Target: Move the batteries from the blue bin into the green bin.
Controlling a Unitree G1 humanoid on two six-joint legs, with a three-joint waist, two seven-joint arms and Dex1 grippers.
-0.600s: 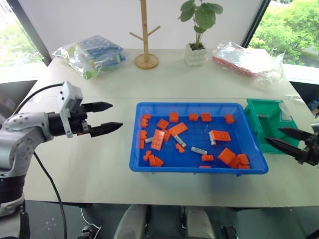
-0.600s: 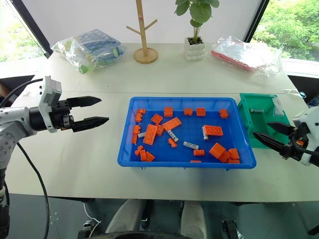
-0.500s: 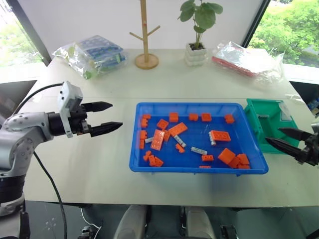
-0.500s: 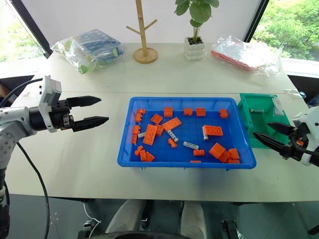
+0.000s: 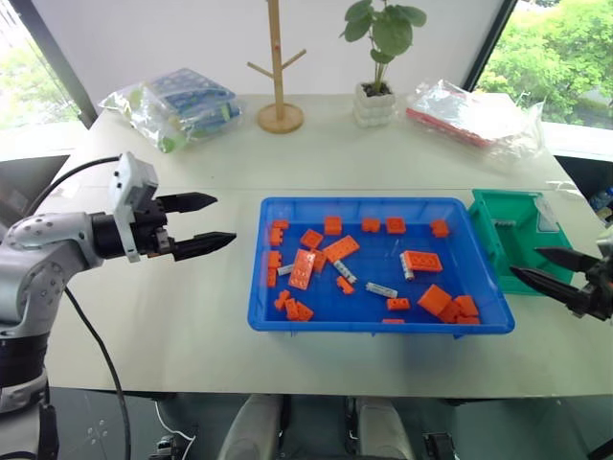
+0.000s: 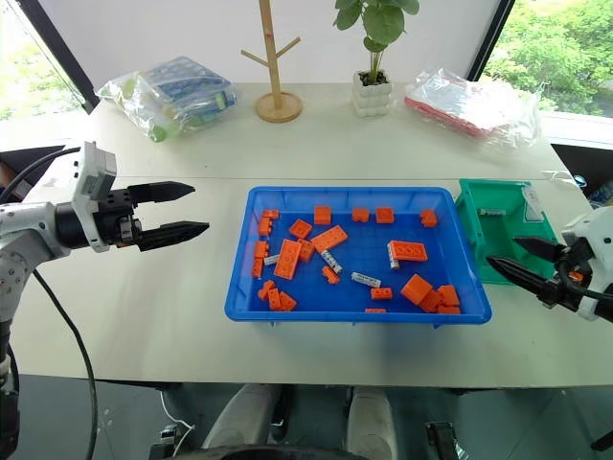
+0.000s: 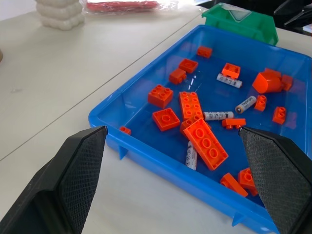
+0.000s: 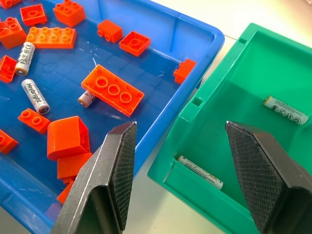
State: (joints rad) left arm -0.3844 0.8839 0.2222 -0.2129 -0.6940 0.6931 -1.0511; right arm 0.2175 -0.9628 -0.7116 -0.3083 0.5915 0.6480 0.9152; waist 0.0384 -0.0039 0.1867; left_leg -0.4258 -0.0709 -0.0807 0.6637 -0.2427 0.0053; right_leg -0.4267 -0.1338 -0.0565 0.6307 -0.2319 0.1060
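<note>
The batteries (image 8: 35, 96) are small, hard, smooth cylinders. They look light but slippery and likely to roll, so the safest hold is probably across the middle of the barrel, with the fingers squeezing the round sides rather than the ends.

Several lie on the floor of the blue bin (image 5: 287, 324) in the middle of the table (image 5: 192, 316), scattered among orange bricks (image 5: 303, 268). One sits left of centre beside the long brick, two lie near the middle, and one rests against the left end of a flat brick (image 8: 112, 90) toward the right. That last one is partly tucked under the brick, so it may be awkward to pinch cleanly. Two more batteries (image 8: 200, 172) already lie in the green bin (image 8: 253, 78), which stands touching the right end of the blue one.

The left gripper (image 5: 206, 222) hangs over bare table just left of the blue bin, pointing toward it, its fingers spread and holding nothing. The right gripper (image 5: 548, 267) hovers at the near right edge of the green bin, only partly open and empty, touching neither bin as far as the views show.
</note>
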